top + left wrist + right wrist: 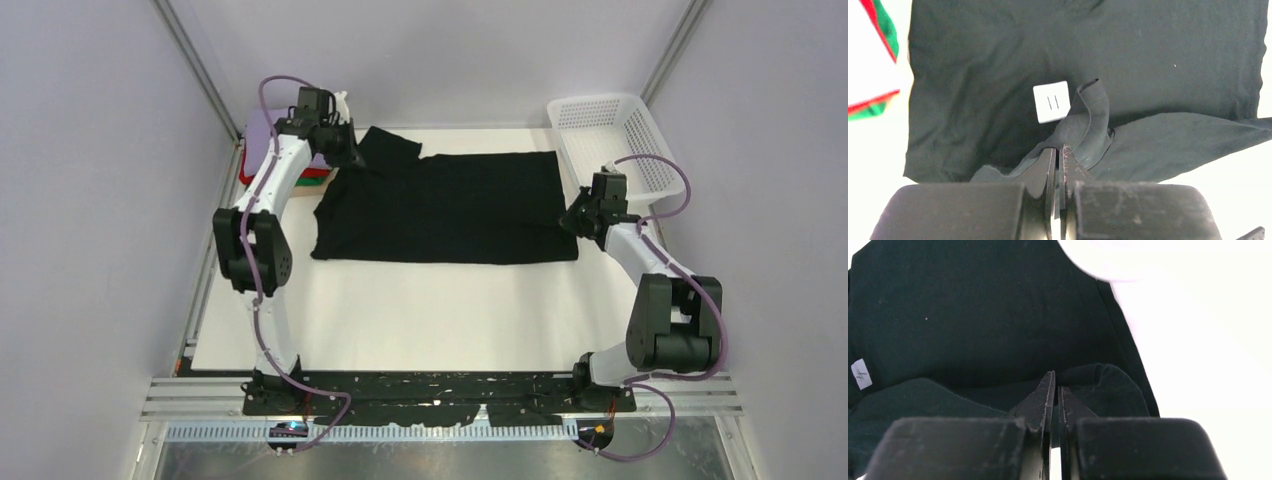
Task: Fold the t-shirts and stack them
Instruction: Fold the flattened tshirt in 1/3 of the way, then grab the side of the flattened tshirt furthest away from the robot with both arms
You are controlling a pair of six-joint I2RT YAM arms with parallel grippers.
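Note:
A black t-shirt (pixel 450 205) lies spread across the back half of the table, one sleeve (pixel 390 148) sticking out toward the back. My left gripper (pixel 345 152) is shut on its left back edge; in the left wrist view (pixel 1058 150) a fold of black cloth rises from the pinch, beside the white square label (pixel 1051 101). My right gripper (pixel 578 218) is shut on the shirt's right edge; in the right wrist view (pixel 1054 377) a bulge of black cloth (pixel 1108 385) sits at the tips. Folded lavender, red and green shirts (pixel 262 150) are stacked at the back left.
A white mesh basket (pixel 615 135) stands at the back right, just beyond the right arm. Grey walls close in on both sides. The white table top (pixel 430 310) stretches in front of the shirt to the arm bases.

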